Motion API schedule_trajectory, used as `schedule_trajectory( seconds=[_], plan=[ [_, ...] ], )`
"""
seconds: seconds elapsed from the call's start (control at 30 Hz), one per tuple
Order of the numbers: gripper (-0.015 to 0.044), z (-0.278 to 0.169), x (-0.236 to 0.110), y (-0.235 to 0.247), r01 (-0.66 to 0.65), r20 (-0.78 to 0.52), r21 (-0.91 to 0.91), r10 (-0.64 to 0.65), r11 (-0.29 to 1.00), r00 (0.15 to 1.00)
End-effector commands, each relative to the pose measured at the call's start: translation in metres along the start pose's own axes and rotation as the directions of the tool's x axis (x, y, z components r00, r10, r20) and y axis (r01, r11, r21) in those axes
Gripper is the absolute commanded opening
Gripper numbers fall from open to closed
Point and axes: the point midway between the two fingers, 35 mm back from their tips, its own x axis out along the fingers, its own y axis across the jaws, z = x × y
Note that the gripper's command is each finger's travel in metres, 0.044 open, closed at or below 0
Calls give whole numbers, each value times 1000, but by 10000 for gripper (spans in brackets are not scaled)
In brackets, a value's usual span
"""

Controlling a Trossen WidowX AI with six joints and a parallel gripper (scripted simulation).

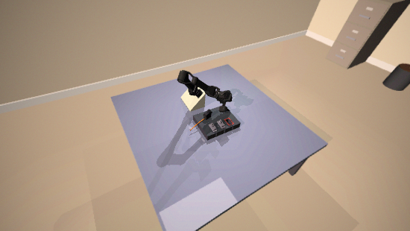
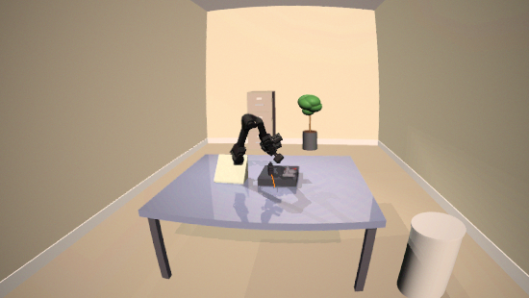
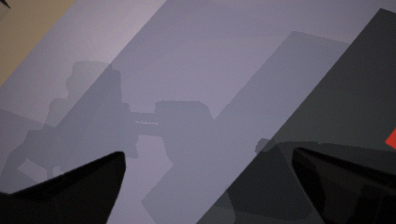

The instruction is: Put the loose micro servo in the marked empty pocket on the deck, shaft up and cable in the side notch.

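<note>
The loose micro servo (image 1: 207,114) (image 2: 270,168) is a small dark block standing on the dark deck (image 1: 233,128) (image 2: 284,182) (image 3: 350,85), near its left edge in the top view. Its orange cable (image 1: 197,124) (image 2: 273,181) slants down past the deck's edge. The red-outlined pocket (image 1: 232,120) is at the deck's other end; a red corner (image 3: 391,139) shows at the wrist view's right edge. My gripper (image 1: 224,109) (image 2: 278,158) (image 3: 210,158) is open and empty, above the deck's back part. The servo is out of the wrist view; its shaft direction is too small to tell.
Two grey servo-like parts (image 1: 212,127) (image 1: 221,124) sit in the deck beside the marked pocket. A cream sloped block (image 1: 191,101) (image 2: 231,173) stands at the arm's base. The blue-grey table (image 1: 261,149) (image 2: 192,207) carries everything, with a pale patch (image 1: 201,205) near one edge.
</note>
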Motion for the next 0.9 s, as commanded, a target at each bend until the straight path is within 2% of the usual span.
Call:
schedule_trajectory(
  seconds=[0.0, 0.4, 0.87],
  plan=[
    [440, 1, -6, -7, 31, -28, 119, -28, 992, 999],
    [440, -5, -26, -26, 160, -153, 473, -98, 866, 983],
    [440, -14, -58, -50, 339, -290, 766, -178, 547, 940]
  ],
)
